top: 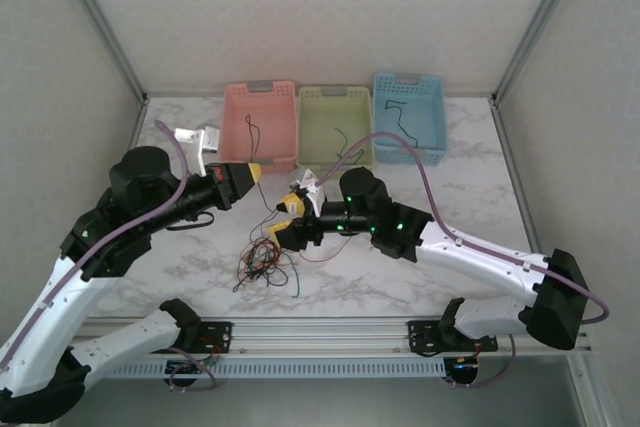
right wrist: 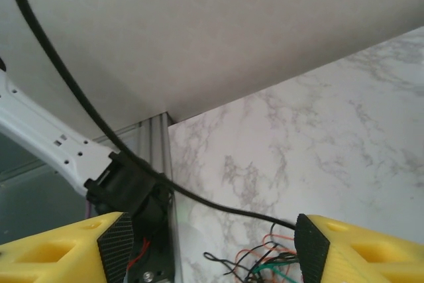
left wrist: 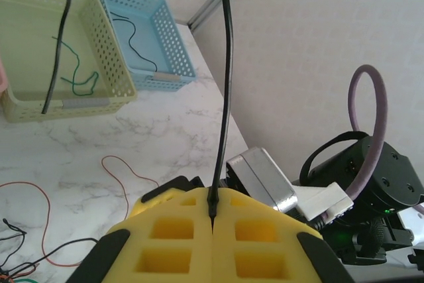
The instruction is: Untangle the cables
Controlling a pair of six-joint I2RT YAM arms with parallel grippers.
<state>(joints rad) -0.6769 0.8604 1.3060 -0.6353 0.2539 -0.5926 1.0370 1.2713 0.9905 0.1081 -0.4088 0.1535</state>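
Clump of cables (top: 265,262) lies well below my right gripper (right wrist: 212,240), jaws apart, holding nothing. Left gripper (left wrist: 213,210) is clamped on one black cable (left wrist: 228,84) running out ahead of it. I'd raise left slowly, pin the clump with right, stop on any snag.

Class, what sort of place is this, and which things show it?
Probably a robotics lab test cell: plain white panels enclose a marble-look table; left arm and right arm mount on its rail.

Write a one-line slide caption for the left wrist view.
Left gripper pinches a black cable above the marble table, green basket and blue basket beyond.
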